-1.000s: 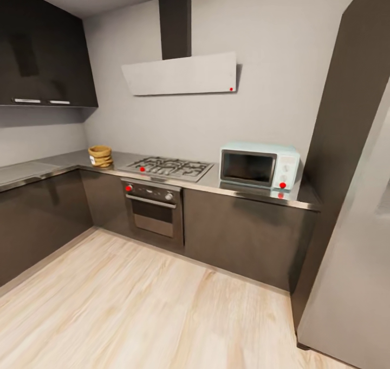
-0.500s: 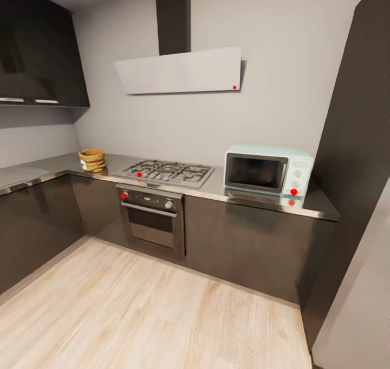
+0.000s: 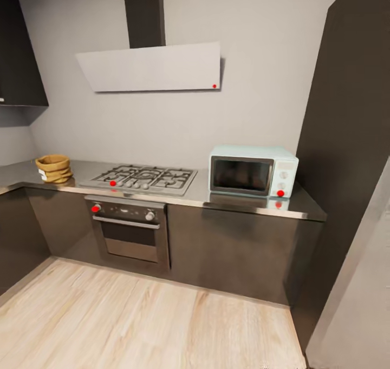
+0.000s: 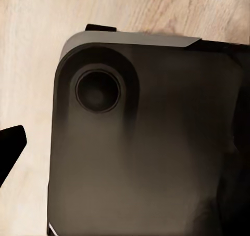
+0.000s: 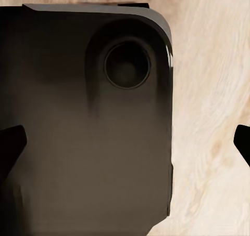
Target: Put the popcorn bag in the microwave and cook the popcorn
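Below each wrist, a dark robot base over wood floor. Left claw: one black fingertip at frame edge, spread untellable. Right claw: two tips far apart, wide, empty. One counter: one bag upright near left end, contents unseen; one hob mid; one microwave, door shut, toward right end.

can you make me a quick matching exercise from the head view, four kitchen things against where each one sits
Things:
1. popcorn bag
2. microwave
3. gas hob
4. oven

Places:
A. built into the cabinet fronts under the hob
B. far left on the countertop
C. right end of the countertop
D. set in the countertop between bag and microwave

Pairs: 1-B, 2-C, 3-D, 4-A
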You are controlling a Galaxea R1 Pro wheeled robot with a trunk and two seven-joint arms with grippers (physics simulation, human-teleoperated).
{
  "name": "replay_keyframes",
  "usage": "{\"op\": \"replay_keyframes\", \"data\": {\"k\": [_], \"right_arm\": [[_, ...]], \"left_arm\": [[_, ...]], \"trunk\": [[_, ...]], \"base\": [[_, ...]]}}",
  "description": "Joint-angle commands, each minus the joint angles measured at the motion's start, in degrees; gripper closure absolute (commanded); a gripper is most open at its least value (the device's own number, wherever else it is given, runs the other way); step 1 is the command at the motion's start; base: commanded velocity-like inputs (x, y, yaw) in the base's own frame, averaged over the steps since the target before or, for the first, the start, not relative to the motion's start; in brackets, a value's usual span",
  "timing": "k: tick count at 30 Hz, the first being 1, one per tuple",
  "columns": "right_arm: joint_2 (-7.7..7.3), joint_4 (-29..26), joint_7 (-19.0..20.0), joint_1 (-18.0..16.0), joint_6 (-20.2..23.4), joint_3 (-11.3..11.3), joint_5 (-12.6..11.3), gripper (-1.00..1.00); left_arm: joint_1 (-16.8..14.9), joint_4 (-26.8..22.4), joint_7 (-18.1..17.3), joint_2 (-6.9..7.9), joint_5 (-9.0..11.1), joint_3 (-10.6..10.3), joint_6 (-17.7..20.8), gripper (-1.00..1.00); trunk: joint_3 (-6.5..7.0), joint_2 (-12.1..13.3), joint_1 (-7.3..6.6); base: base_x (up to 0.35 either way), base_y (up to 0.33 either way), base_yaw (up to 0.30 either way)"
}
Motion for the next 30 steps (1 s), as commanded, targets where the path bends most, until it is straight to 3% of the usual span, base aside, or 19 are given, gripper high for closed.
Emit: {"op": "replay_keyframes", "data": {"k": [1, 30], "right_arm": [[0.00, 0.01, -0.01, -0.01, -0.20, -0.13, -0.08, -1.00], [-0.09, 0.01, -0.01, -0.01, -0.12, -0.16, -0.16, -1.00]], "left_arm": [[0.00, -0.01, -0.01, -0.03, 0.53, 0.00, -0.19, -1.00], [0.04, -0.09, 0.24, -0.14, 0.71, 0.20, -0.37, -1.00]], "trunk": [[-0.04, -0.02, 0.01], [-0.04, -0.02, 0.01]], "base": [[0.066, 0.054, -0.290], [0.003, 0.003, -0.290]]}}
